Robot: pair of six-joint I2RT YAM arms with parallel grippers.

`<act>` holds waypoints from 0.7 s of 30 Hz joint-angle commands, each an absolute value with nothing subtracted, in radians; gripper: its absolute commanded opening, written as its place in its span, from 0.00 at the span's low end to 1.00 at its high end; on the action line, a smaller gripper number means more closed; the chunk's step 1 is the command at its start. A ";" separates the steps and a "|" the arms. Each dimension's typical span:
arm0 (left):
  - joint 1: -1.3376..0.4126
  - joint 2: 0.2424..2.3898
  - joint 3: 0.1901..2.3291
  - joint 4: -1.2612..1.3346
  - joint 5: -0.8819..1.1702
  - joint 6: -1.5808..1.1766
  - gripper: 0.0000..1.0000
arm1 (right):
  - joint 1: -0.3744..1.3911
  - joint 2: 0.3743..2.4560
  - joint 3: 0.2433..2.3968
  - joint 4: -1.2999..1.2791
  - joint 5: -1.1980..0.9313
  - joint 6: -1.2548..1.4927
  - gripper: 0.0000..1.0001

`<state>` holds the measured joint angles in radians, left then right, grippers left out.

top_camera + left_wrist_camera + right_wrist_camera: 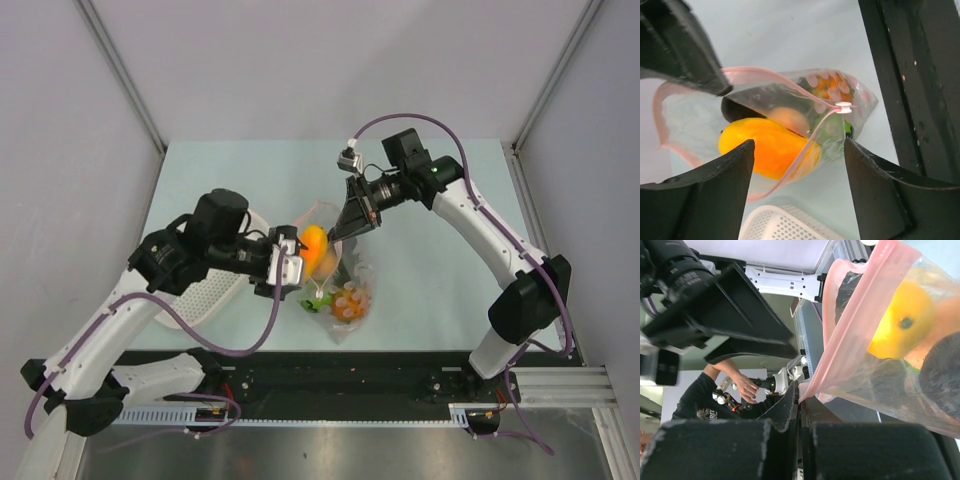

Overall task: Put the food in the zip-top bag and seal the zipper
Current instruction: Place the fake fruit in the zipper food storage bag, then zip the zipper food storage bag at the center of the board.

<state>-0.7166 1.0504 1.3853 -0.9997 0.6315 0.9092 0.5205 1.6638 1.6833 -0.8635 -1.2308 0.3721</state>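
The zipper (855, 320) is clamped by the right pincer (800, 402), the left pincer (799, 145) spread wide; food (760, 147) could be spilled by a tug

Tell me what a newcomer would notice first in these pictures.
The bright orange-yellow fruit glows inside the clear zip-top bag at mid-table. The right gripper pinches the bag's red zipper, holding its mouth up, while the open left gripper faces it.
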 commanded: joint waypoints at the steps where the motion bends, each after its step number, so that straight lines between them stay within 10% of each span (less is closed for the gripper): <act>1: -0.784 1.037 1.345 -1.083 0.585 1.158 0.74 | 0.534 1.626 1.721 -0.867 -1.261 0.350 0.00; 13: -0.917 0.966 1.118 -0.928 0.414 1.184 0.61 | 0.595 1.674 1.782 -0.900 -1.239 0.307 0.00; 21: -0.997 0.931 1.117 -0.888 0.433 1.065 0.19 | 0.649 1.782 1.917 -0.913 -1.190 0.287 0.00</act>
